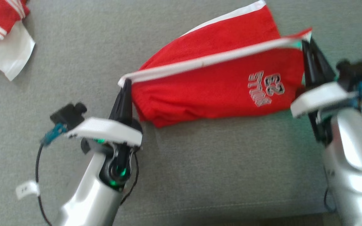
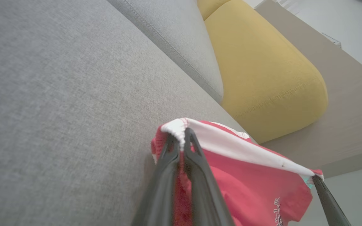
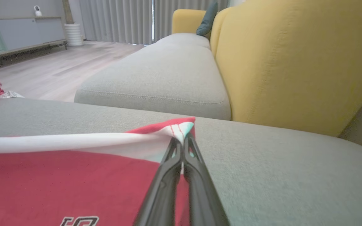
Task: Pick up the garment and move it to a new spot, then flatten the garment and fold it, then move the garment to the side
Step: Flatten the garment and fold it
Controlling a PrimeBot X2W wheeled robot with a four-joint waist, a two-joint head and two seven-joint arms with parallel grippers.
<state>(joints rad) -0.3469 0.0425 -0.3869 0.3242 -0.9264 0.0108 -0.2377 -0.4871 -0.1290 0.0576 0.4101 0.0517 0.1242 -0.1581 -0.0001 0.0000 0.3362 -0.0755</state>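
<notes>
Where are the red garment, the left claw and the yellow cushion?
red garment (image 1: pixel 212 94), head view, on the red cloth near its middle.
left claw (image 1: pixel 125 84), head view, midway between its two tips.
yellow cushion (image 2: pixel 262 75), left wrist view, on its broad face.

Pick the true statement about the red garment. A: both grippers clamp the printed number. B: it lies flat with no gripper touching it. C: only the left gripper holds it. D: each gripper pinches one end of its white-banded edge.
D: the left gripper and the right gripper are each shut on one end of the white band of the red garment, which is pulled taut between them.
</notes>
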